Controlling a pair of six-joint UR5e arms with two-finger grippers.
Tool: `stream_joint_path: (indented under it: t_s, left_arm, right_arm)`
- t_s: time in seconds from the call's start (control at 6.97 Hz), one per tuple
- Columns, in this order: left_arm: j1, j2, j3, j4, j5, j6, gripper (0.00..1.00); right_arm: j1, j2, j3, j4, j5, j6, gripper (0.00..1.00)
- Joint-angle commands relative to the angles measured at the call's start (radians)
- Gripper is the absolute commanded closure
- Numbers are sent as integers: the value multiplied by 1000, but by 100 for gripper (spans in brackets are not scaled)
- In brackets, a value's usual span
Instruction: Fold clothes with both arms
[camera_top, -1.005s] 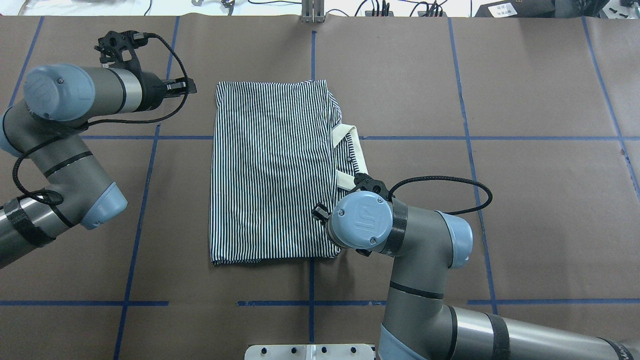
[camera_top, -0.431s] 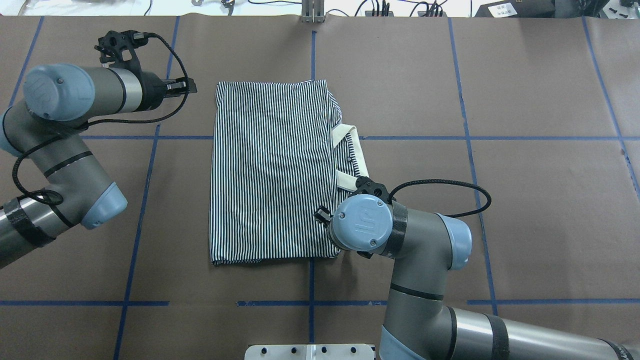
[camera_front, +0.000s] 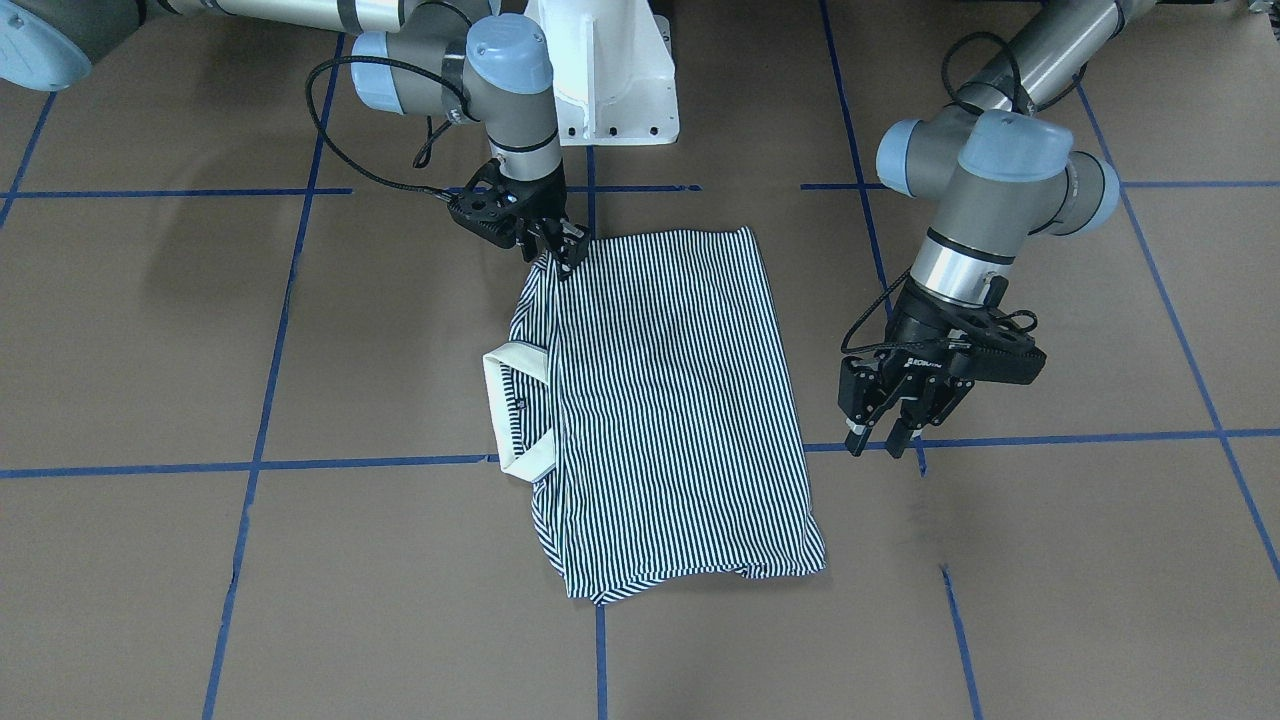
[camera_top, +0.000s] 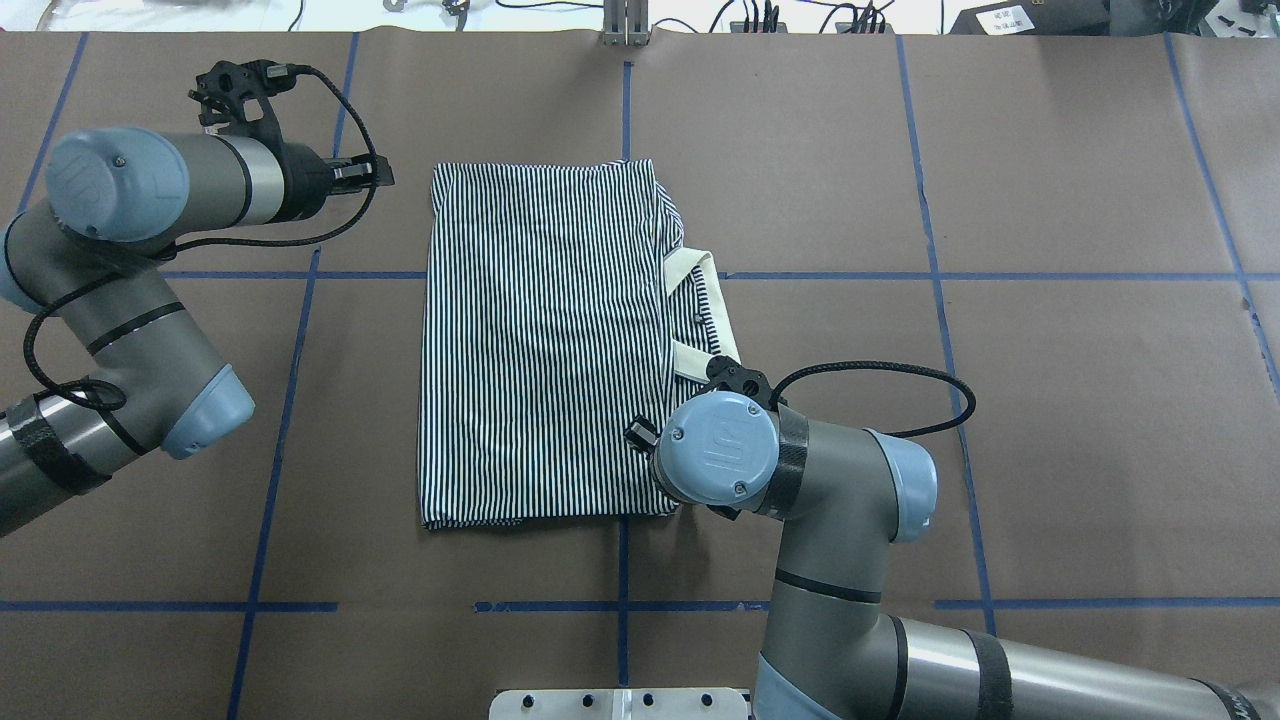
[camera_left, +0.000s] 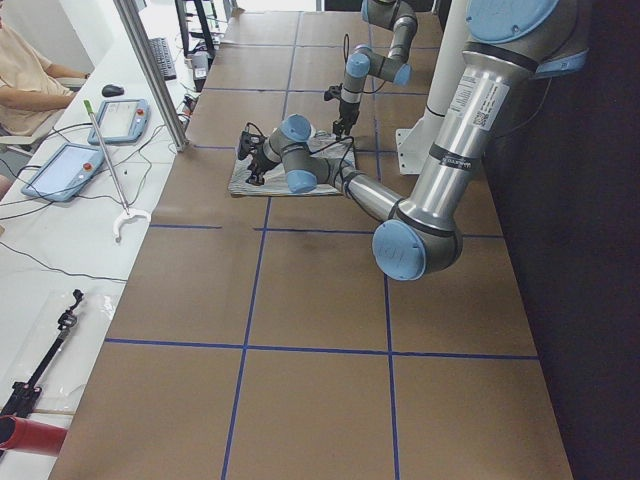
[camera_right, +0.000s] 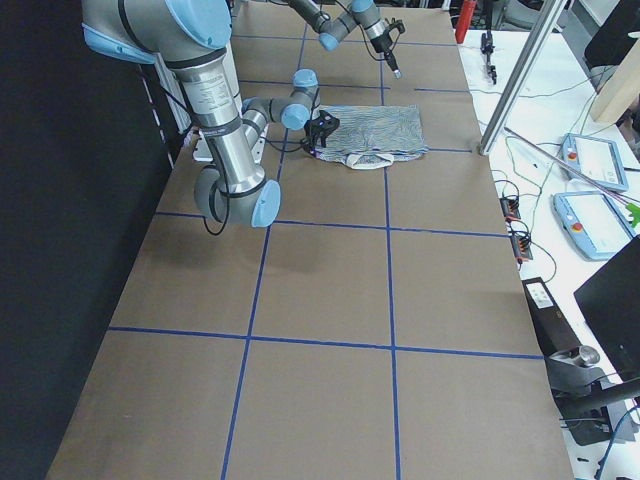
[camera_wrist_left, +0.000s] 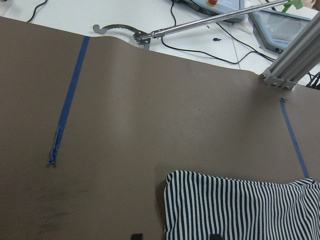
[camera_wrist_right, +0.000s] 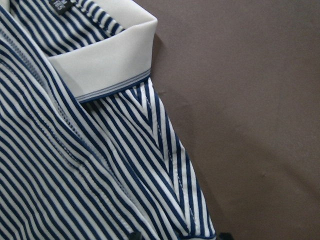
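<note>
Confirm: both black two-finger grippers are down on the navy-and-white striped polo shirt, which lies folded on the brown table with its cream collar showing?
Not both. Only the right gripper is at the navy-and-white striped polo shirt. The left gripper hangs open beside it, over the brown table, as the front-facing view shows. The rest holds.

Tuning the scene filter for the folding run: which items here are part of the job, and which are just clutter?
Job:
striped polo shirt
left gripper, open, apart from the shirt
right gripper, open at the shirt's collar-side edge

Lying about:
white pedestal base
hooked rod
teach pendants
blue tape grid
</note>
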Motion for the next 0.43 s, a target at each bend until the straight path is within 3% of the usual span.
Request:
stream_joint_path:
  t_s: [0.0,0.29]
  left_arm:
    - [0,3,-2,0,0,0,46]
    - [0,12,-13,0,0,-2,46]
  right_arm:
    - [-7,2,-15,1,3,-6,100]
    - [-7,4,-13,1,6,-9,100]
